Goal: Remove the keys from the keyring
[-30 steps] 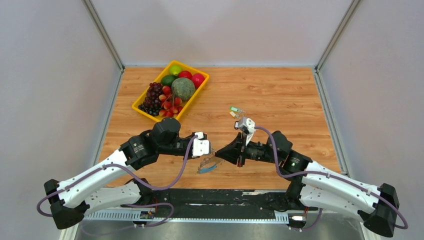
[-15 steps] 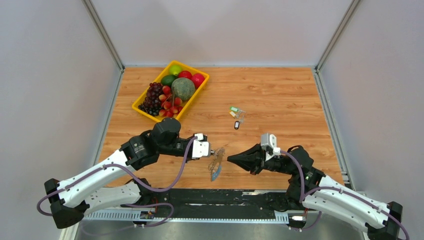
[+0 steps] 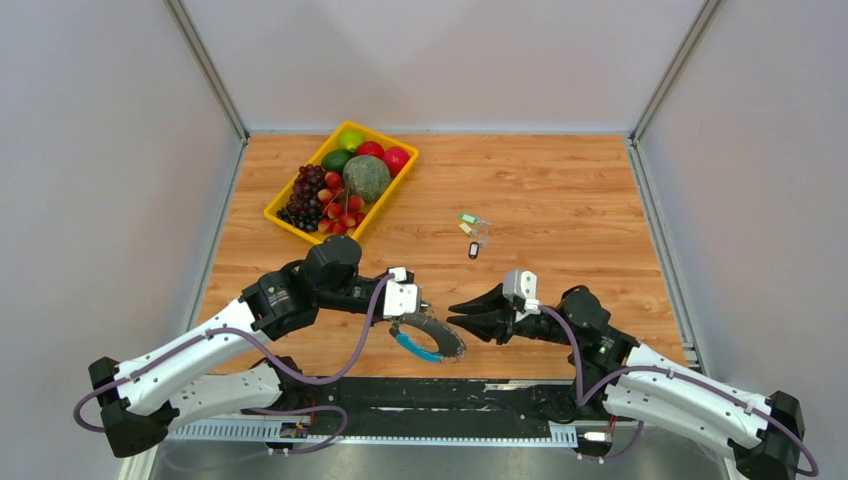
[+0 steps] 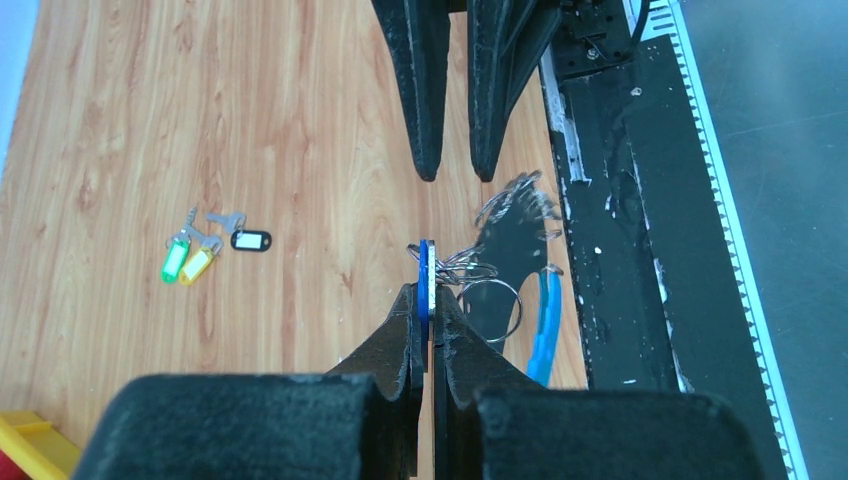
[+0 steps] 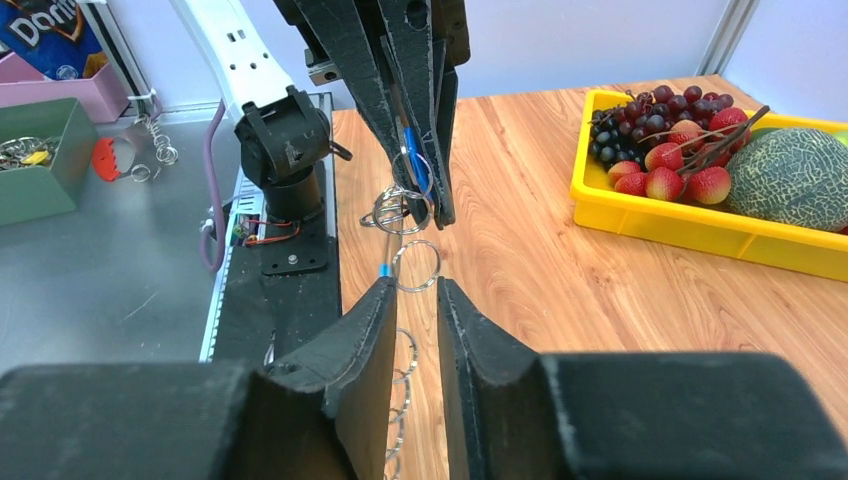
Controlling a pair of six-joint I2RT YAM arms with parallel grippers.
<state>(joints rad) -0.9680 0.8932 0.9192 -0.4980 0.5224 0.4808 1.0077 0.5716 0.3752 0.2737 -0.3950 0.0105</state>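
The left gripper is clamped shut on a thin blue tag seen edge-on. The keyring hangs from this tag as a silver-grey loop of linked rings with a bright blue section, above the near edge of the wooden table. The right gripper faces it with jaws narrowly apart and nothing between them, its tips just short of one ring. Three keys with green, yellow and black tags lie together on the table, well apart from the keyring. A yellow fruit tray sits at the far left.
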